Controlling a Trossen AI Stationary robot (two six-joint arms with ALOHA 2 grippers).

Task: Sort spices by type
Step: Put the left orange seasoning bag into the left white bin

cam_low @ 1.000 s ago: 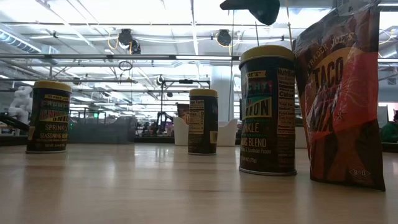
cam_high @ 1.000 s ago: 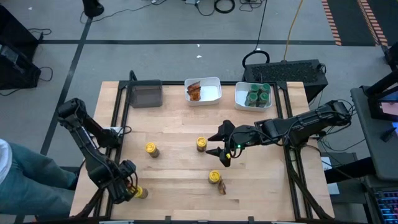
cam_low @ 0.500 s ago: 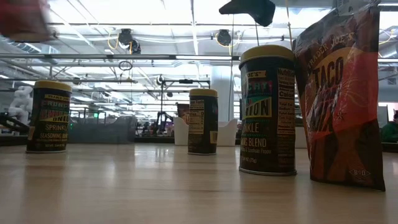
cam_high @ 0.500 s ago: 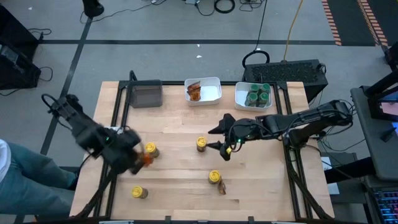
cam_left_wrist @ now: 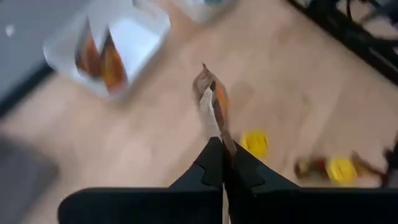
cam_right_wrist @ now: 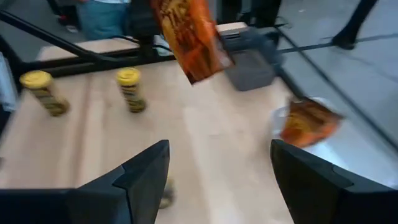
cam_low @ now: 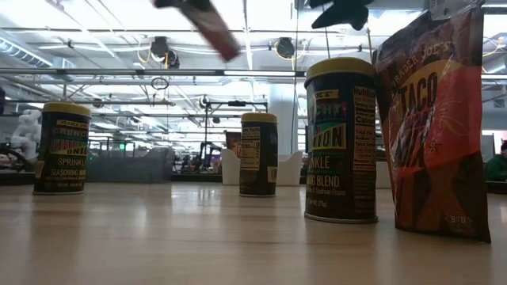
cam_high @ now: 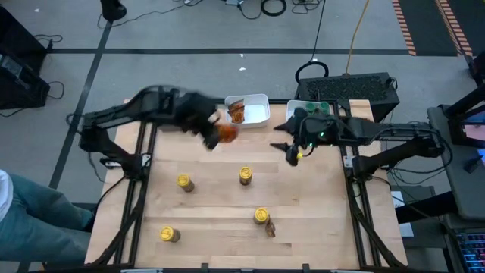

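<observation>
- High view: the left gripper (cam_high: 214, 130) is clenched on an orange-brown foil packet (cam_high: 226, 134) and holds it in the air; the packet is smeared by motion.
- Just beyond the left gripper sits a white tray (cam_high: 258, 114) with more orange packets (cam_high: 237, 111) in it. A second white tray (cam_high: 297, 117) of green-lidded jars (cam_high: 315, 117) lies right beside the right gripper (cam_high: 289, 143), whose jaws stand spread with nothing between them.
- A grey tray (cam_high: 176, 116) sits behind the left arm. Four yellow-lidded jars (cam_high: 245, 175) stand on the wooden table (cam_high: 333, 220), all on the near side of both grippers; a last packet (cam_high: 270, 228) leans against the nearest-right jar (cam_high: 261, 216). No label can be read from this height.
- Low view: the close packet (cam_low: 432, 127) reads "TRADER JOE'S" and "TACO". The jar beside it (cam_low: 341, 139) shows "BLEND", another (cam_low: 62, 148) "SPRINKLE" and "SEASONING BLEND"; the middle jar's (cam_low: 258, 153) fine print is too small to read.
- At the upper edge the carried packet (cam_low: 212, 28) shows as a blurred dark-red streak, and the right gripper (cam_low: 342, 12) as a dark shape, cut off.
- Left wrist view: the fingers (cam_left_wrist: 211, 165) pinch the packet (cam_left_wrist: 211, 102) edge-on, hiding its printing; the tray (cam_left_wrist: 146, 37) with packets lies ahead, blurred.
- Right wrist view: the fingers (cam_right_wrist: 146, 180) stand wide apart; the carried packet (cam_right_wrist: 191, 36) hangs ahead, its writing blurred, and the tray packets (cam_right_wrist: 308, 122) lie off to one side.
</observation>
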